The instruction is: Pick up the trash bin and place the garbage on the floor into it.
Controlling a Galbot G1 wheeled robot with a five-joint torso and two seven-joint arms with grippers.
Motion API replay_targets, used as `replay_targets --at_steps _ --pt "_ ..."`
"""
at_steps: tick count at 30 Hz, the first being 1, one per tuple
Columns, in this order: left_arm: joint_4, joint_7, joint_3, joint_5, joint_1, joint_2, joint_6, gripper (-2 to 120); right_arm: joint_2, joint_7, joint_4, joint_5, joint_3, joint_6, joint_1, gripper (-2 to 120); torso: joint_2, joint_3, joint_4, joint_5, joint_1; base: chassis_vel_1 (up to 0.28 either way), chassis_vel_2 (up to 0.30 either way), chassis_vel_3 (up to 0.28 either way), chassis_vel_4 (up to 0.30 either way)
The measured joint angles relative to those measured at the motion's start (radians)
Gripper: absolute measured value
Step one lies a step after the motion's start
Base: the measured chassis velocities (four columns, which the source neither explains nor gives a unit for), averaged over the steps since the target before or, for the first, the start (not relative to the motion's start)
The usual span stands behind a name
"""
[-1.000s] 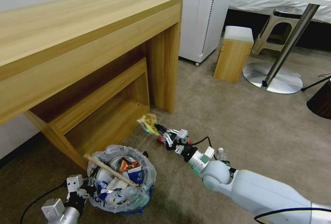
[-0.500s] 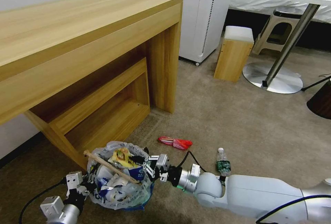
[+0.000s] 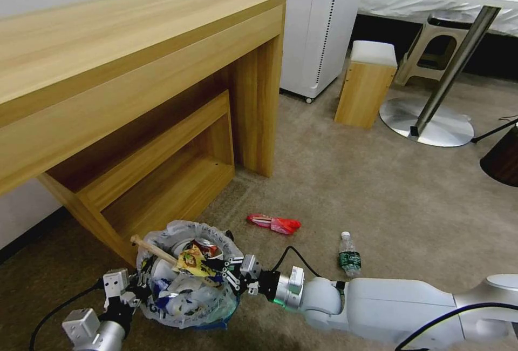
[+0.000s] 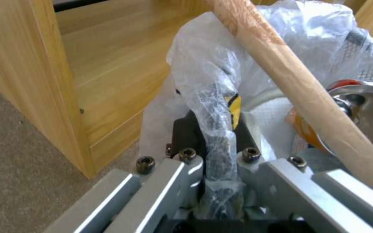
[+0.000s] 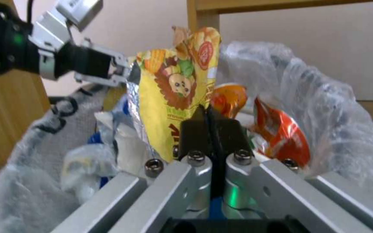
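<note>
Yellow wrapper [image 3: 193, 261] over the trash bin [image 3: 186, 291]
Right end effector [image 3: 220, 272] pinches the wrapper above the bin; left end effector [image 3: 141, 285] clamps its bagged rim. Red wrapper [image 3: 273, 223] and bottle [image 3: 349, 254] lie on the floor [image 3: 377, 200].

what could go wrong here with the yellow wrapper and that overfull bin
The right gripper holds the yellow wrapper over a trash bin already heaped to the rim; once released it may slide off onto the floor. The wooden stick juts past the rim and could be knocked out. The left gripper pinches only the rim through the thin bag, so the bag might tear or the hold might slip.
</note>
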Motion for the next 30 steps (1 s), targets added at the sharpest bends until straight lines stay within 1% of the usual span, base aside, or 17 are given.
replay_targets --at_steps 2,3,6,7,9,10,13,15,18,20,21,23,24,25,27,28,30 --pt "0.0 0.0 0.0 0.0 0.0 0.0 0.0 3 0.001 0.0 -0.011 -0.003 0.001 0.0 -0.007 7 0.0 0.0 0.0 0.0 0.0 0.0 0.0 0.0 0.0" --pt "0.0 0.0 0.0 0.0 0.0 0.0 0.0 3 0.001 0.0 -0.011 -0.003 0.001 0.0 -0.007 7 0.0 0.0 0.0 0.0 0.0 0.0 0.0 0.0 0.0" --pt "0.001 0.0 -0.001 0.0 0.0 0.001 0.0 3 -0.003 0.001 -0.006 -0.004 0.013 0.0 -0.015 22 0.0 0.0 0.0 0.0 0.0 0.0 0.0 0.0 0.0" --pt "0.001 0.0 -0.001 0.0 0.0 0.001 0.0 3 -0.003 0.001 -0.006 -0.004 0.013 0.0 -0.015 22 0.0 0.0 0.0 0.0 0.0 0.0 0.0 0.0 0.0" --pt "0.006 0.0 0.0 0.0 -0.003 0.002 0.0 3 -0.01 0.003 0.008 -0.004 0.027 0.0 -0.021 33 0.0 0.0 0.0 0.0 0.0 0.0 0.0 0.0 0.0" --pt "0.006 0.0 0.0 0.0 -0.003 0.002 0.0 3 -0.01 0.003 0.008 -0.004 0.027 0.0 -0.021 33 0.0 0.0 0.0 0.0 0.0 0.0 0.0 0.0 0.0" --pt "0.012 0.0 0.002 0.0 -0.007 0.003 0.0 3 -0.018 0.004 0.029 -0.006 0.05 0.0 -0.033 46 0.0 0.0 0.0 0.0 0.0 0.0 0.0 0.0 0.0" --pt "0.013 0.0 0.002 0.0 -0.007 0.004 0.0 3 -0.02 0.004 0.037 -0.006 0.061 0.0 -0.038 48 0.0 0.0 0.0 0.0 0.0 0.0 0.0 0.0 0.0" --pt "0.017 0.0 0.0 0.0 -0.006 0.009 0.0 3 -0.023 0.017 0.061 -0.006 0.103 -0.001 -0.056 65 0.0 0.0 0.0 0.0 0.0 0.0 0.0 0.0 0.0" --pt "0.017 0.0 -0.001 0.0 -0.006 0.01 0.0 3 -0.023 0.023 0.067 -0.004 0.117 -0.003 -0.061 67 0.0 0.0 0.0 0.0 0.0 0.0 0.0 0.0 0.0" --pt "0.017 0.0 -0.004 0.0 -0.002 0.013 0.0 3 -0.023 0.045 0.09 0.007 0.167 -0.017 -0.077 75 0.0 0.0 0.0 0.0 0.0 0.0 0.0 0.0 0.0" --pt "0.017 0.0 -0.005 0.0 -0.001 0.014 0.0 3 -0.023 0.058 0.098 0.012 0.19 -0.025 -0.082 76 0.0 0.0 0.0 0.0001 0.0 0.0 0.0 0.0 0.0" --pt "0.017 0.0 -0.007 0.0 0.001 0.016 0.0 3 -0.025 0.077 0.11 0.023 0.228 -0.038 -0.09 82 0.0 0.0 0.0001 0.0001 0.0 0.0 0.0 0.0 0.0" --pt "0.017 0.0 -0.011 0.0 0.004 0.02 0.0 3 -0.029 0.124 0.131 0.04 0.304 -0.064 -0.098 88 0.0 0.0 0.0 0.0 0.0 0.0 0.0 0.0 0.0" --pt "0.016 0.0 -0.013 0.0 0.005 0.021 0.0 3 -0.032 0.149 0.137 0.042 0.333 -0.074 -0.098 91 0.0 0.0 0.0 0.0001 0.0 0.0 0.0 0.0 0.0" --pt "0.013 0.0 -0.017 0.0 0.009 0.021 0.0 3 -0.041 0.185 0.146 0.042 0.38 -0.096 -0.101 96 0.0 0.0 0.0001 0.0 0.0 0.0 0.0 0.0 0.0" --pt "0.008 0.001 -0.024 0.0 0.016 0.018 -0.002 3 -0.062 0.261 0.149 0.013 0.468 -0.166 -0.117 97 0.0 0.0 0.0001 0.0001 0.0 0.0 0.0 0.0 0.0"
